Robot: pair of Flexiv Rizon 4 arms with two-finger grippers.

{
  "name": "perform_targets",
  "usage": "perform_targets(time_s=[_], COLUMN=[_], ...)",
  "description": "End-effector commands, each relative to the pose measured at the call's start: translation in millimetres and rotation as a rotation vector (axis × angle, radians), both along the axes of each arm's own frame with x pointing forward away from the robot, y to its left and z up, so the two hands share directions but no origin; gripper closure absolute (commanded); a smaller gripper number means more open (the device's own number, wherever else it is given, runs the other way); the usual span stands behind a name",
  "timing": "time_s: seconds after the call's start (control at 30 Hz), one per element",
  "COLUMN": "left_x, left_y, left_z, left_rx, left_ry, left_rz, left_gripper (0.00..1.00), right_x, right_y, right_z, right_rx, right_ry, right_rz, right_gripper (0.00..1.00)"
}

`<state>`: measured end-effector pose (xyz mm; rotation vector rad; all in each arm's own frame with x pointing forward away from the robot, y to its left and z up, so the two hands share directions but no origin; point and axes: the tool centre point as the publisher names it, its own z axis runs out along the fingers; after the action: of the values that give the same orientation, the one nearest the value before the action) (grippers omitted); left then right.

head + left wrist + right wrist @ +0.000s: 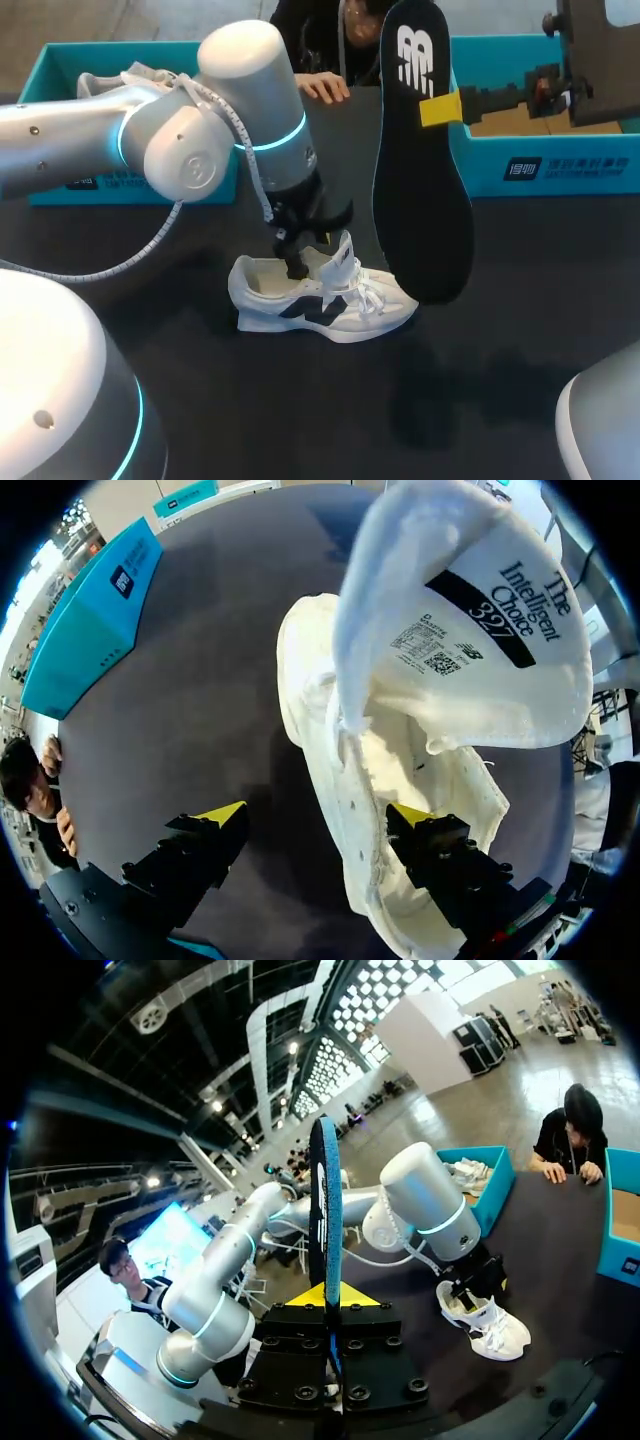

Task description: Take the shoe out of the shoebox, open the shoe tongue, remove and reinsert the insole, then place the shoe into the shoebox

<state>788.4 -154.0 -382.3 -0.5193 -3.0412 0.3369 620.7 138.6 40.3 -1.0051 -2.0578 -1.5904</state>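
My left gripper (318, 815) stands wide open astride the side wall of the white lace-up sneaker with a dark side mark (320, 300), which rests on the dark table (200, 400), one finger inside it, while my right gripper (326, 1298) is clamped on the long black foam insole (420, 200), held on end above that sneaker.

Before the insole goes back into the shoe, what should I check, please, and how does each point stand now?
1. Insole gripped by right gripper: ok.
2. Tongue lifted open: ok.
3. Shoe standing on its sole on the table: ok.
4. Shoe opening free: not ok, one finger of the open left gripper is inside.
5. Person's hand at the far table edge, away from the shoe: ok.
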Motion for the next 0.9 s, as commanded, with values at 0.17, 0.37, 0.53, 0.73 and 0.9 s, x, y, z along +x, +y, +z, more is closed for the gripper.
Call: perform_targets(time_s=[0.17, 0.37, 0.53, 0.73, 0.9], left_x=[-1.6, -5.5, -8.4, -12.1, -11.9], left_y=[-2.7, -5.4, -3.7, 1.6, 3.5], left_z=[-10.6, -10.3, -5.9, 7.2, 16.0], left_rx=[0.002, -0.006, -0.017, 0.005, 0.039], left_ry=[0.028, 0.035, 0.049, 0.072, 0.056], left_rz=[-0.014, -0.044, -0.100, -0.272, -0.362], left_gripper=[0.71, 1.00, 1.00, 1.00, 1.00], right_x=[3.8, 3.8, 3.8, 3.8, 3.8], right_y=[3.4, 3.4, 3.4, 3.4, 3.4], right_z=[1.2, 1.2, 1.2, 1.2, 1.2], right_rx=[-0.004, -0.004, -0.004, -0.004, -0.004], right_ry=[0.003, 0.003, 0.003, 0.003, 0.003], right_rz=[0.004, 0.004, 0.004, 0.004, 0.004], right_gripper=[1.00, 1.00, 1.00, 1.00, 1.00])
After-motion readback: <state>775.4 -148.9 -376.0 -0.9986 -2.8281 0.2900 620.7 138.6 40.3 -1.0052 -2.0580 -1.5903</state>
